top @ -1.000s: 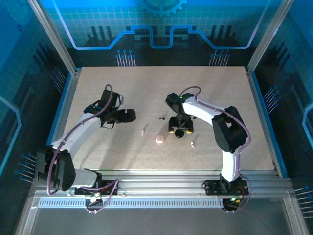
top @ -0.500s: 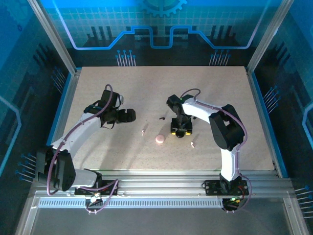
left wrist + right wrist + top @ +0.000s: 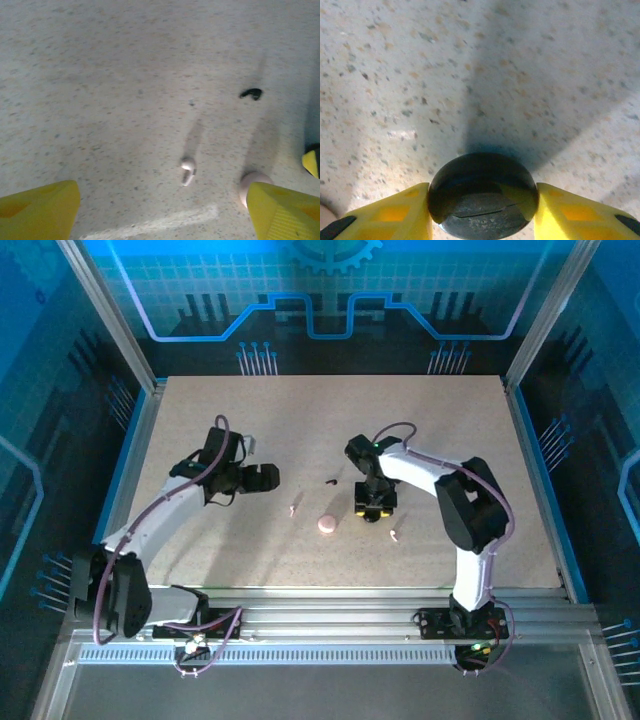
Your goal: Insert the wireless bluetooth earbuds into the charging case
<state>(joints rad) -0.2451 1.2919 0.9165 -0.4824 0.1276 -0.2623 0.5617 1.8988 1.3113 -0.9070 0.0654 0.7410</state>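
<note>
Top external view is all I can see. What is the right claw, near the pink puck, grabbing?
Observer: The right wrist view shows the right gripper closed on a black round disc, both yellow fingers against its sides.
Operator: So not the pink one?
Observer: No. In the left wrist view the charging case sits on the table, half hidden behind a yellow finger of the left gripper.
Operator: And the earbuds?
Observer: One earbud lies ahead of those open fingers, its rounded end farther from the camera.
</note>
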